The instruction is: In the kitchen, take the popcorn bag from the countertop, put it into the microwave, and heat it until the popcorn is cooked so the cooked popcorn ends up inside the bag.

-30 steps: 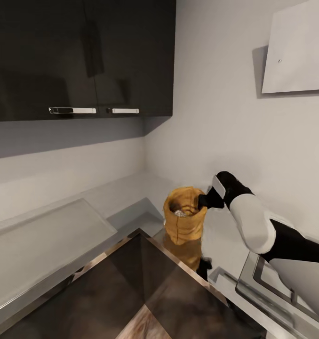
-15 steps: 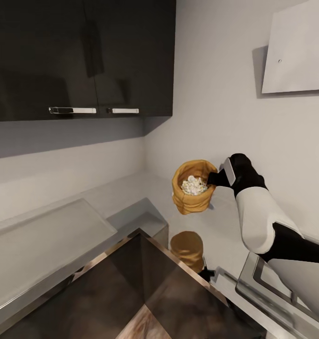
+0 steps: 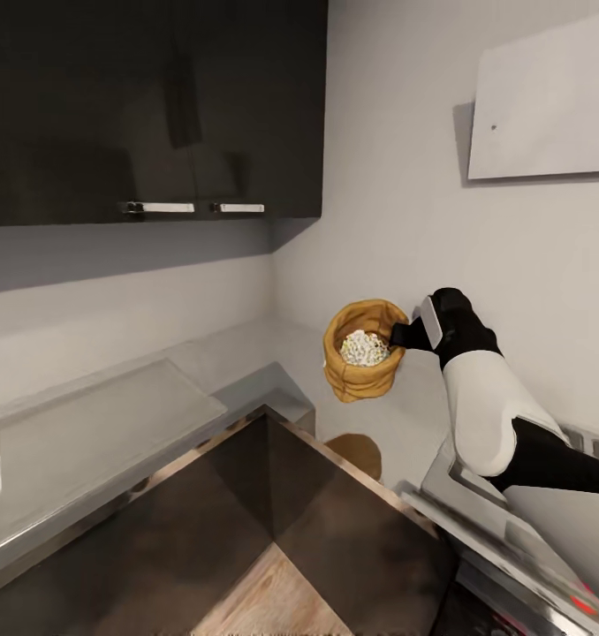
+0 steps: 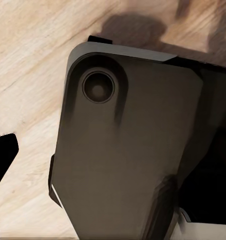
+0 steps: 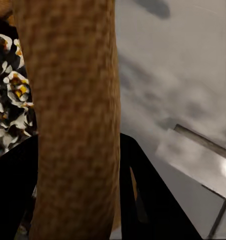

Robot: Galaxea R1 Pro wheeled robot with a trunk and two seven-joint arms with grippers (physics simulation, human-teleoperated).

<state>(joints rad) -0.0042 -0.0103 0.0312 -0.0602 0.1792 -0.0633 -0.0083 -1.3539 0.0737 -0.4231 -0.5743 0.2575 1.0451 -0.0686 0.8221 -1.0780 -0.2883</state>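
Observation:
The popcorn bag (image 3: 363, 375), a tan-orange sack with a rolled rim, hangs in the air above the corner of the grey countertop (image 3: 246, 353). Whitish popcorn (image 3: 364, 347) shows through its mouth. My right gripper (image 3: 398, 336) is shut on the bag's rim at its right side. In the right wrist view the burlap rim (image 5: 73, 125) runs between the black fingers (image 5: 143, 190), with popcorn (image 5: 10, 95) beside it. The bag's brown reflection (image 3: 357, 452) lies on the worktop below. The left wrist view looks down at my dark base (image 4: 123, 150) over wooden floor (image 4: 28, 65). The microwave is out of view.
Dark upper cabinets (image 3: 149, 106) with steel handles hang over the counter's left run. A white panel (image 3: 547, 106) is on the right wall. A steel-rimmed hob edge (image 3: 503, 530) lies at lower right. Dark brown cabinet fronts (image 3: 273, 530) meet below the counter corner.
The right gripper has lifted the bag off the countertop and tilted its mouth towards the camera. In the last half second the head view shifted; the bag kept its place in the picture.

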